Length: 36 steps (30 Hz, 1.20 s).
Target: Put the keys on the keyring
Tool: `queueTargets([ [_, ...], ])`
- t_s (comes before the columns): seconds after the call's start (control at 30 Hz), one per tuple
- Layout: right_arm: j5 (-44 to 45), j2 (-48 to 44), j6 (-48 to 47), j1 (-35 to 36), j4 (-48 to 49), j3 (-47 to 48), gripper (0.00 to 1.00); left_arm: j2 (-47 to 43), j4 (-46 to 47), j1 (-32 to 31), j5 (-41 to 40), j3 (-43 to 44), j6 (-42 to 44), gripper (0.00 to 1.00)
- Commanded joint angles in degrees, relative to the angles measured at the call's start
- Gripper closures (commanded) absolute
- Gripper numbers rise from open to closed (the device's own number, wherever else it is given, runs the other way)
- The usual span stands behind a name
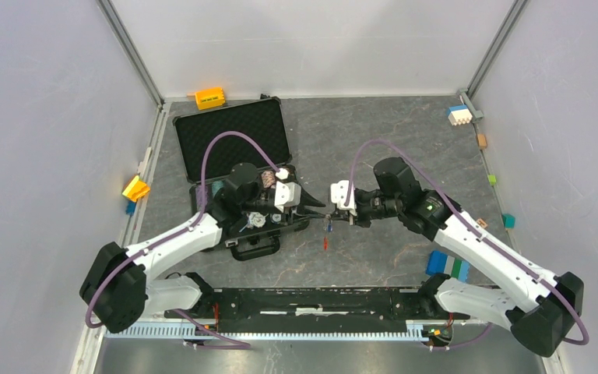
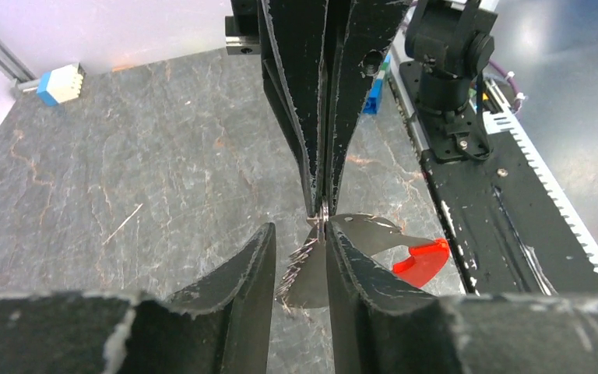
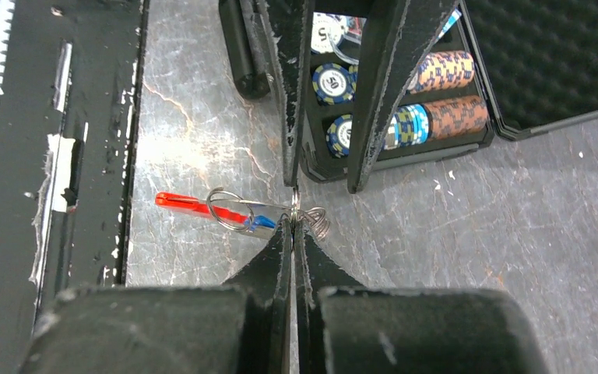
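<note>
Between the right claw's (image 3: 293, 220) closed jaws hangs the keyring (image 3: 230, 210).

Pale grey walls (image 1: 39, 117) with metal corner posts (image 1: 128, 47) enclose a dark, marbled grey tabletop (image 1: 335, 125), evenly lit
</note>
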Motion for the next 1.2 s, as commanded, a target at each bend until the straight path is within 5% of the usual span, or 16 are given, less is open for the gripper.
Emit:
queueTargets([
  [0.0,6.2,1.7,-0.6,1.9,-1.6,4.5,1.0,-1.0,-10.9,0.2,-2.2,4.0,10.8,0.62],
  [0.37,14.4,7.0,-0.2,5.6,-5.9,10.2,1.0,0.5,-9.0,0.2,-0.8,2.3,17.4,0.56],
  [1.17,15.9,9.0,-0.2,6.8,-7.0,11.6,1.0,2.6,7.2,0.2,0.8,-3.0,9.8,0.71],
])
